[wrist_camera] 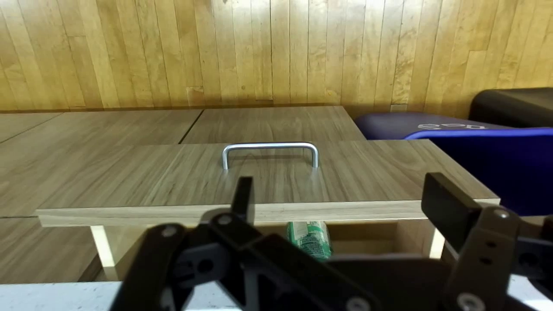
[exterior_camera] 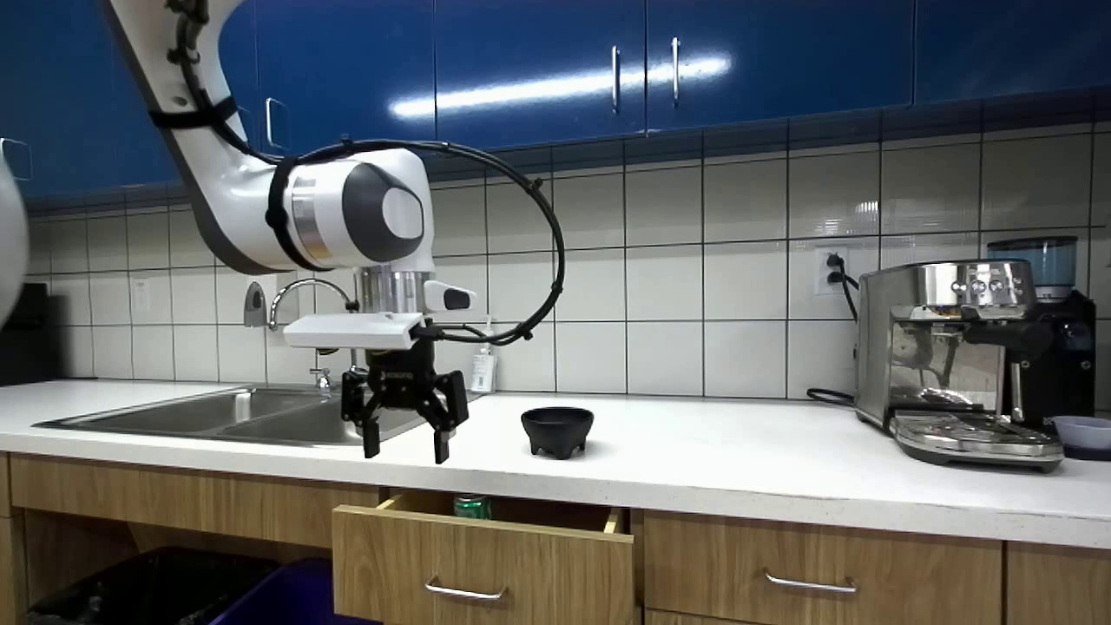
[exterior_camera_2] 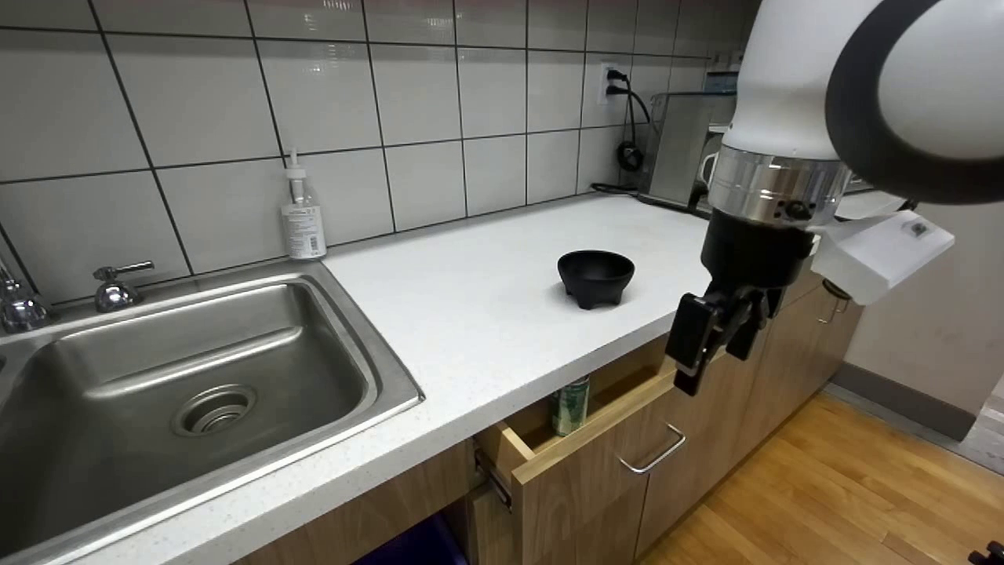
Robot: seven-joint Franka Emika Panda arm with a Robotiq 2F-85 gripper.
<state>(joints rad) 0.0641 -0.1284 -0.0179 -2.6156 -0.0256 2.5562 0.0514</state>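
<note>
My gripper (exterior_camera: 406, 451) hangs open above a pulled-out wooden drawer (exterior_camera: 538, 569), fingers pointing down. Between its fingertips, seen from the wrist, is only air. A green can (wrist_camera: 310, 239) lies or stands inside the drawer (wrist_camera: 337, 181), below the gripper (wrist_camera: 339, 194), and is partly hidden by a finger link. Its upper part also shows in both exterior views, where the can (exterior_camera_2: 571, 406) looks upright behind the front panel. The drawer's metal handle (wrist_camera: 271, 145) faces outward. On the white counter, apart from the gripper, a black footed bowl (exterior_camera_2: 596, 278) stands upright.
A steel sink (exterior_camera_2: 376, 377) is set in the counter (exterior_camera: 694, 434), with a soap bottle (exterior_camera_2: 303, 224) behind it. An espresso machine (exterior_camera: 946, 347) stands further along the counter. Blue cabinets (exterior_camera: 538, 78) hang overhead. A purple bin (wrist_camera: 510, 172) sits below beside the drawer.
</note>
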